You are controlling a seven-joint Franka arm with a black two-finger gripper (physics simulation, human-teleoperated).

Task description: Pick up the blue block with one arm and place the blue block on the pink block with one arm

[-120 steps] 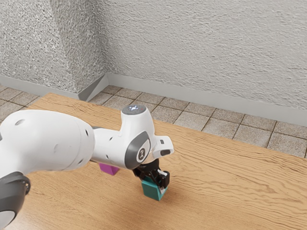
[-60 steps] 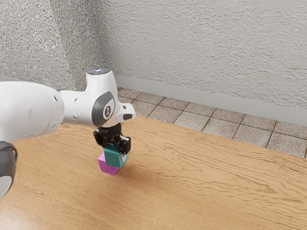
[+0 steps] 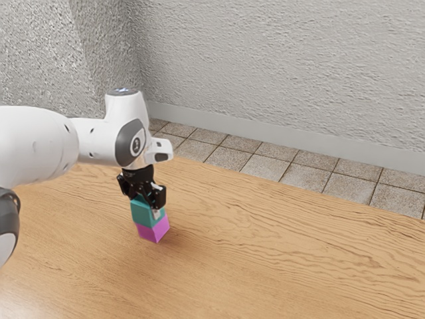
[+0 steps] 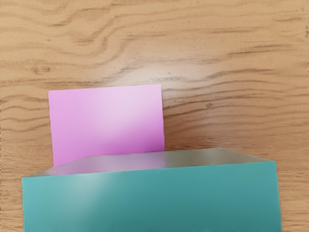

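Note:
A teal-blue block (image 3: pixel 145 212) is held by my black gripper (image 3: pixel 147 205), whose fingers are shut on its sides. It sits above and to one side of the pink block (image 3: pixel 153 230), which rests on the wooden table (image 3: pixel 279 252); there is still a clear height gap between the two. In the wrist view the blue block (image 4: pixel 149 193) is large and close under my hand, and the pink block's top face (image 4: pixel 106 123) shows beyond it on the wood.
Wooden tabletop extends widely toward the exterior view's right and front. Behind it lie a tiled floor (image 3: pixel 319 169) and a rough grey wall (image 3: pixel 279 66). My white arm (image 3: pixel 60 149) reaches in from the exterior view's left.
My gripper carried the blue block from the table's front toward the exterior view's left and back, then brought it near the pink block, not yet lined up above it.

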